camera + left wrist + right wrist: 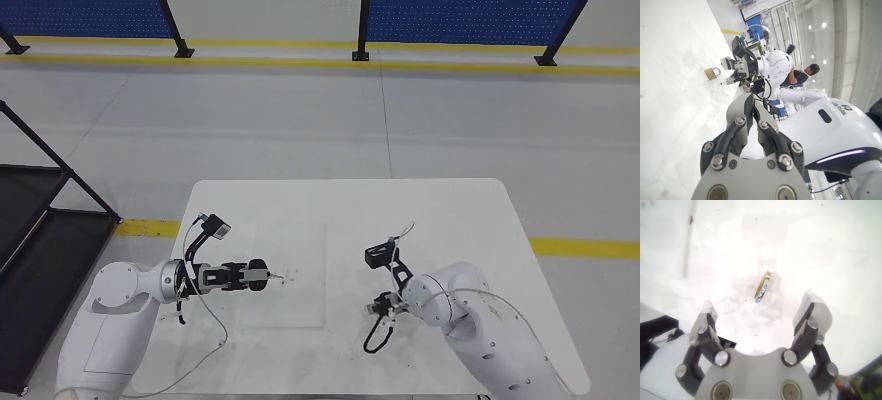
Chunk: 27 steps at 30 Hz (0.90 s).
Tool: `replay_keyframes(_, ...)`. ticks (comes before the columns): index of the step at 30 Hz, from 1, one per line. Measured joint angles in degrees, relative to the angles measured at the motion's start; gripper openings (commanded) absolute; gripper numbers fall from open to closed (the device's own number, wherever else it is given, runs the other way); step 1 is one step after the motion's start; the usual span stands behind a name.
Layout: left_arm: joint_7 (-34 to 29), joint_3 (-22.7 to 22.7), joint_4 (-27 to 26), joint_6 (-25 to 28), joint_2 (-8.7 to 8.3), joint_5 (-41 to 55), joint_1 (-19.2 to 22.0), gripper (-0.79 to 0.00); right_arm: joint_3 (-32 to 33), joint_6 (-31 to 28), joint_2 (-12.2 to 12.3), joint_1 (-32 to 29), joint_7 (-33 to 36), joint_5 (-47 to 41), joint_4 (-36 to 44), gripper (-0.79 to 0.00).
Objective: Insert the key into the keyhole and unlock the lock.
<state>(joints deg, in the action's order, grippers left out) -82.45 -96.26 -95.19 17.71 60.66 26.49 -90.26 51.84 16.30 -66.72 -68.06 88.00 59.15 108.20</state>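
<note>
Two grippers over the white table (450, 210), here we go; my right gripper (759, 303) spread wide, the brass padlock (762, 288) standing upright just before it; my left gripper (752, 98) pressed together, pinching what looks like the key (285, 273).

Small sticker (742, 65) on right gripper (723, 73); print unreadable.

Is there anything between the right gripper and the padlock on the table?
Nothing visible does. The padlock stands on the white table just ahead of the right gripper, whose open fingers stand apart and do not touch it.
</note>
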Motion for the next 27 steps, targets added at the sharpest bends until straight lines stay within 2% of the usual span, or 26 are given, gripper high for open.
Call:
replay_keyframes(8, 0.0, 0.0, 0.0, 0.0, 0.0, 0.0, 0.0, -0.785, -2.1, 0.0, -1.3, 2.0, 0.0, -0.1, -3.4, 0.0)
replay_keyframes(11, 0.0, 0.0, 0.0, 0.0, 0.0, 0.0, 0.0, -0.785, -2.5, 0.0, -1.8, 2.4, 0.0, -0.3, -4.7, -0.092)
replay_keyframes(13, 0.0, 0.0, 0.0, 0.0, 0.0, 0.0, 0.0, -0.785, -2.6, 0.0, -2.0, 2.6, 0.0, -0.4, -5.3, -0.206)
replay_keyframes(15, 0.0, 0.0, 0.0, 0.0, 0.0, 0.0, 0.0, -0.785, -2.6, 0.0, -2.2, 2.6, 0.0, -0.3, -5.8, -0.274)
replay_keyframes(17, 0.0, 0.0, 0.0, 0.0, 0.0, 0.0, 0.0, -0.785, -2.7, 0.0, -2.4, 2.5, 0.0, -0.3, -6.1, -0.289)
replay_keyframes(19, 0.0, 0.0, 0.0, 0.0, 0.0, 0.0, 0.0, -0.785, -2.6, 0.0, -2.5, 2.3, 0.0, -0.2, -6.3, -0.363)
replay_keyframes(27, 0.0, 0.0, 0.0, 0.0, 0.0, 0.0, 0.0, -0.785, -2.8, 0.0, -3.0, 2.4, 0.0, -0.4, -7.7, -0.416)
